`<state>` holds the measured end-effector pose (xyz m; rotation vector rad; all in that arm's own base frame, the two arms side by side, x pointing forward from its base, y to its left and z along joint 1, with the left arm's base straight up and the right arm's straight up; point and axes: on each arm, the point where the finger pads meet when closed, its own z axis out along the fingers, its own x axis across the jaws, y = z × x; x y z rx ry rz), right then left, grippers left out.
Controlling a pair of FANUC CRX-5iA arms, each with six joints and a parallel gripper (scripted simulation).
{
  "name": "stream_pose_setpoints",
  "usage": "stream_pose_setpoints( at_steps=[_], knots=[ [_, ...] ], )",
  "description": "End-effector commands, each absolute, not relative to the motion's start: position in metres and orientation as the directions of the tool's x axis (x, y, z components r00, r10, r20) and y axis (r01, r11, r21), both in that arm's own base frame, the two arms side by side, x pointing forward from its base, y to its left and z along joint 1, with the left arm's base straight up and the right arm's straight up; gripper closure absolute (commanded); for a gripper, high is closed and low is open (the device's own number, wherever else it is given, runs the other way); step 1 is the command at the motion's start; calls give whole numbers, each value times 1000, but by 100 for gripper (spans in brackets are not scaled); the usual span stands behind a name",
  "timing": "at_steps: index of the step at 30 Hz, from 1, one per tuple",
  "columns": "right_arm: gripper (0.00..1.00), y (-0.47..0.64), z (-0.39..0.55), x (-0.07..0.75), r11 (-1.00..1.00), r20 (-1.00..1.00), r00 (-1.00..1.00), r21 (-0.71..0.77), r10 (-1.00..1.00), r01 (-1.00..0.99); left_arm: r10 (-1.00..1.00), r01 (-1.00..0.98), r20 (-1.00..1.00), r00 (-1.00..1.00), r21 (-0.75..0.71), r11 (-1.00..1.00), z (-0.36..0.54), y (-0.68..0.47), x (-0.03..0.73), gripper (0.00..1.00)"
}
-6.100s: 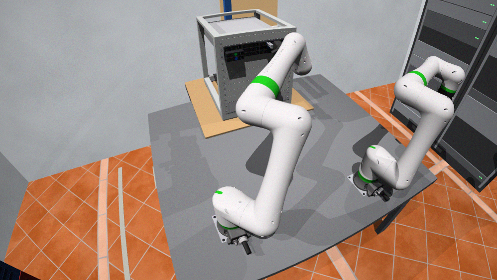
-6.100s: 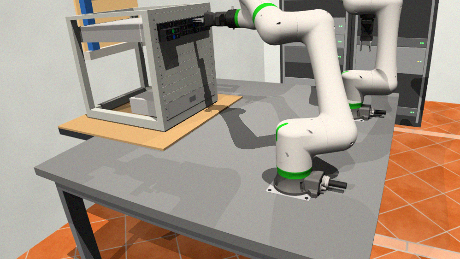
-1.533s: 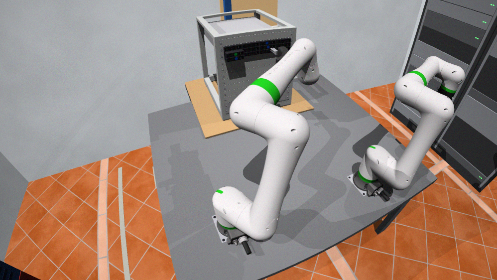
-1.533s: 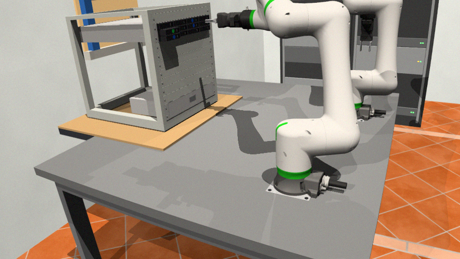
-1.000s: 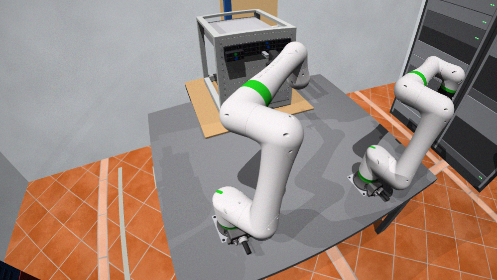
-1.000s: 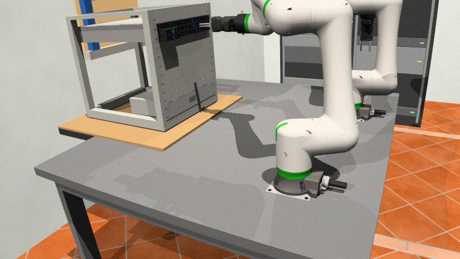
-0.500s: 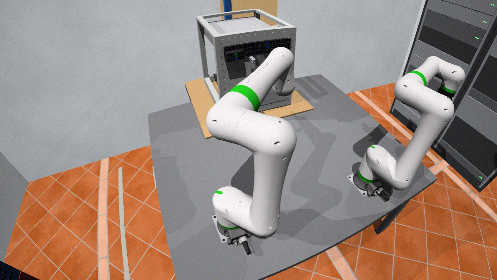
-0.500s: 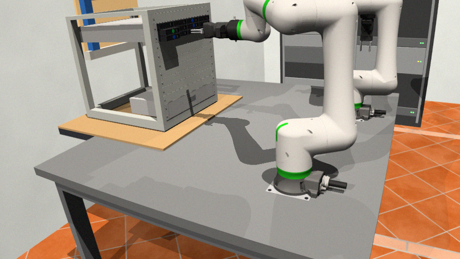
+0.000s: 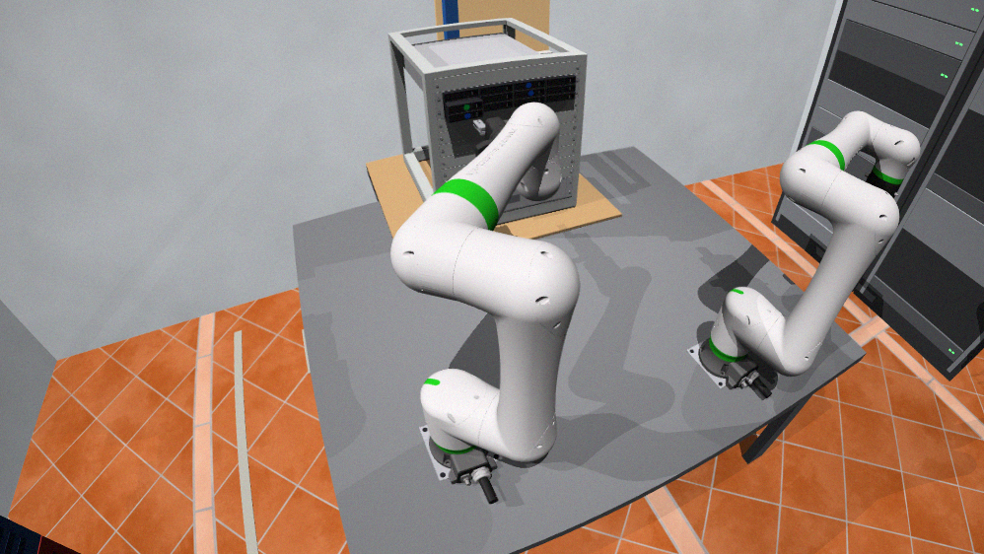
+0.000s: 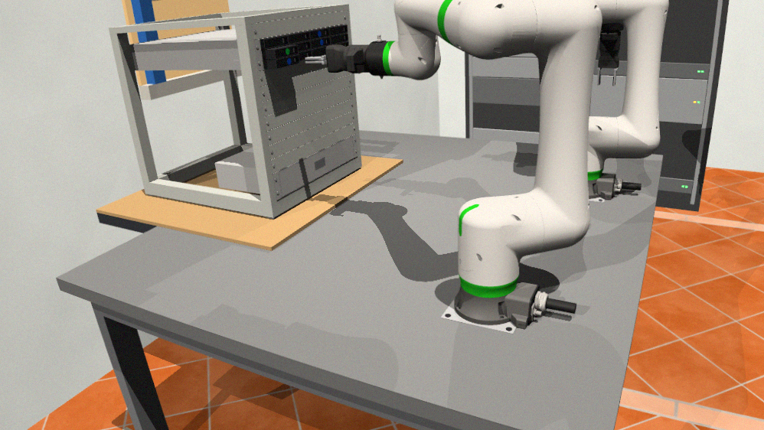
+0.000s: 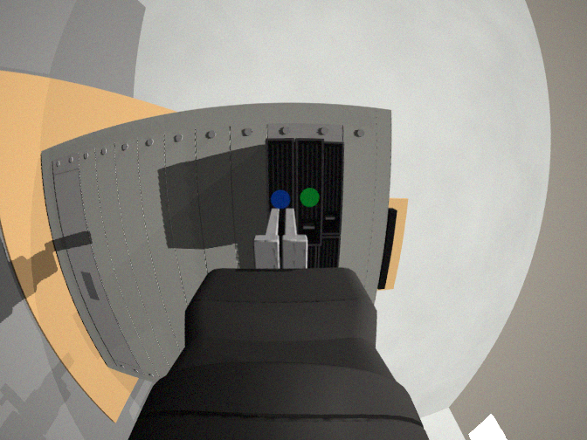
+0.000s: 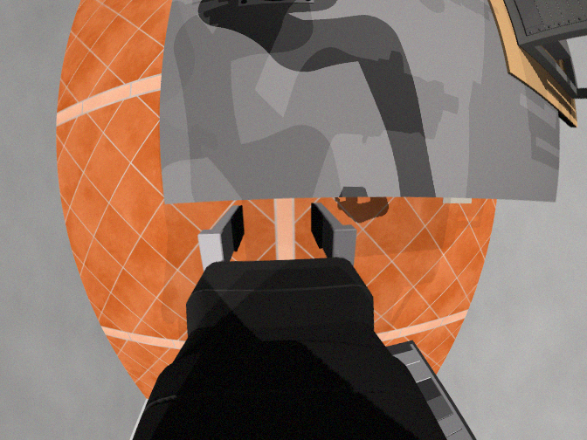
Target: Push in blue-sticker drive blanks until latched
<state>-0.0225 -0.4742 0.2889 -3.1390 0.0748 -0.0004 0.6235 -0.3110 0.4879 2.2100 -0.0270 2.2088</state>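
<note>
We see the left jaws [image 9: 479,126] [image 10: 315,60] closed narrow with nothing between them, their tips in front of the rack's face, level with the lower row of drive blanks. In the left wrist view, the tips lie just beside a blue-stickered blank [image 10: 288,61] [image 11: 280,182], overlapping the lower edge of its sticker; whether they touch it we cannot tell. Adjacent to it, in the row above, we find a green-stickered blank [image 9: 465,107] [image 10: 287,51] [image 11: 308,165]. Both stand proud of the neighbouring blanks. Farther along the same face, two more blue stickers [image 9: 529,89] [image 10: 320,37] mark blanks in the upper rows. The rack [image 9: 430,123] [image 10: 260,133] [image 11: 367,180] stands upright on a tan board [image 9: 598,206] [image 10: 267,235] [image 11: 28,104], which lies on the grey surface [image 9: 386,316] [image 10: 321,298] [image 12: 284,165]. Well apart from the rack, we observe the right jaws [image 10: 606,83] wide and pointing downward, with nothing between them.
</note>
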Motion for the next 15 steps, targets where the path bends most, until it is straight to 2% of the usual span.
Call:
stream_pose_setpoints(
  at_steps=[1, 15],
  knots=[
    [0, -474, 290, -23, -999, 0, 999, 0, -48, -48, 1, -24, 1000, -1, 1, -1000, 488, -306, 624, 100],
    [0, -474, 290, -23, -999, 0, 999, 0, -48, -48, 1, -24, 1000, -1, 1, -1000, 487, -300, 626, 100]
  ],
)
